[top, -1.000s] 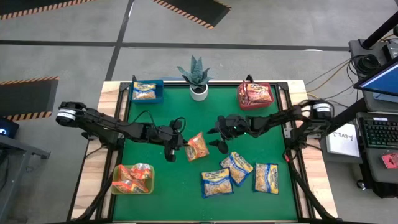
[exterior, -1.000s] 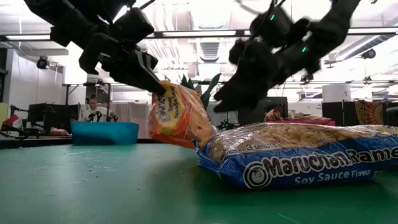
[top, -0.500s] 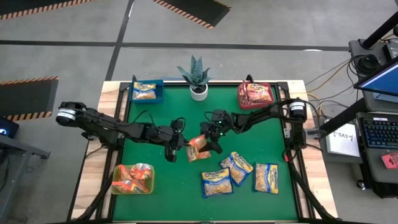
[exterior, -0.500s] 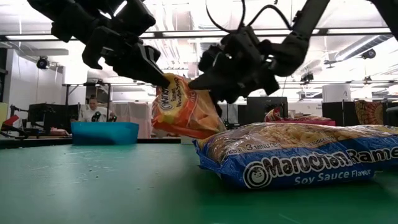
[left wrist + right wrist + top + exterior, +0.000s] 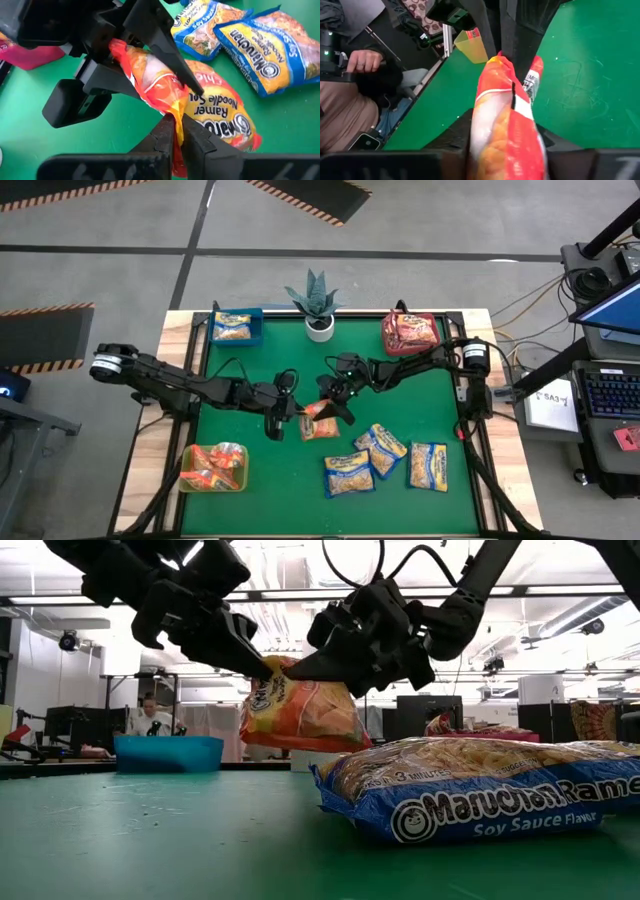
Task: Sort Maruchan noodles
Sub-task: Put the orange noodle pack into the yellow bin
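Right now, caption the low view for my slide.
Both grippers, left and right, hold one orange packet above the table.

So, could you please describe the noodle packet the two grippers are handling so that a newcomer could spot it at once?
On the green table, look near the middle, in front of the potted plant. There the left gripper and right gripper meet on an orange packet, held up off the mat. The three blue-edged yellow packets nearby lie flat and untouched.

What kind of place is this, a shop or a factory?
Probably a robotics lab or workshop: a green test table, hazard-striped floor mats, computer desks beside it, and an open office-like hall with monitors behind.
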Controlling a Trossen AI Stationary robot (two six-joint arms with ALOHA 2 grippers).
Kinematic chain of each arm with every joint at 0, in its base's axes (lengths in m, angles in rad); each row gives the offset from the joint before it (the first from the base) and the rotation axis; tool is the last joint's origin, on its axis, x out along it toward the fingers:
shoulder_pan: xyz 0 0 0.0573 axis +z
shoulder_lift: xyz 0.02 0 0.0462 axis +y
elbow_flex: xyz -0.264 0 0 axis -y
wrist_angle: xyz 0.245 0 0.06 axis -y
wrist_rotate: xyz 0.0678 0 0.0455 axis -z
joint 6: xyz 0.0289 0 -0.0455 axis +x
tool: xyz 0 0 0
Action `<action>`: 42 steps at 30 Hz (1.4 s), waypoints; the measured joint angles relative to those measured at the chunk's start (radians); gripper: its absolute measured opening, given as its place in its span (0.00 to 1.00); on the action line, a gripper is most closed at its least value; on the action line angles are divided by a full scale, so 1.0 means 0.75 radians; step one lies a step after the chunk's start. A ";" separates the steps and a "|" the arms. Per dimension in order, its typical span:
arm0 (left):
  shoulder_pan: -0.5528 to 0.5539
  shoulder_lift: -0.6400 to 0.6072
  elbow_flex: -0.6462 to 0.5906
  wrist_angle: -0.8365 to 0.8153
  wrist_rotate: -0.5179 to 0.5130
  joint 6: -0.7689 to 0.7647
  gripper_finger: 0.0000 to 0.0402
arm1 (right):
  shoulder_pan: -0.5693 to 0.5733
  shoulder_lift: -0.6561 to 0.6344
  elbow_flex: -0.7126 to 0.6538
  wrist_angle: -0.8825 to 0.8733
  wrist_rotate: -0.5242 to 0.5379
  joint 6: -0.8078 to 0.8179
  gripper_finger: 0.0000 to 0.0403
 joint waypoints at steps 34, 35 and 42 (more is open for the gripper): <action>-0.022 -1.011 -0.073 -0.176 -0.240 -0.309 0.41 | 0.245 -0.022 0.454 -0.056 0.255 -0.358 0.10; -0.022 -1.026 -0.073 -0.175 -0.259 -0.310 0.41 | 0.257 -0.021 0.468 -0.056 0.257 -0.394 0.10; -0.022 -1.119 -0.065 -0.166 -0.265 -0.336 0.41 | 0.330 -0.003 0.540 -0.039 0.424 -0.617 0.10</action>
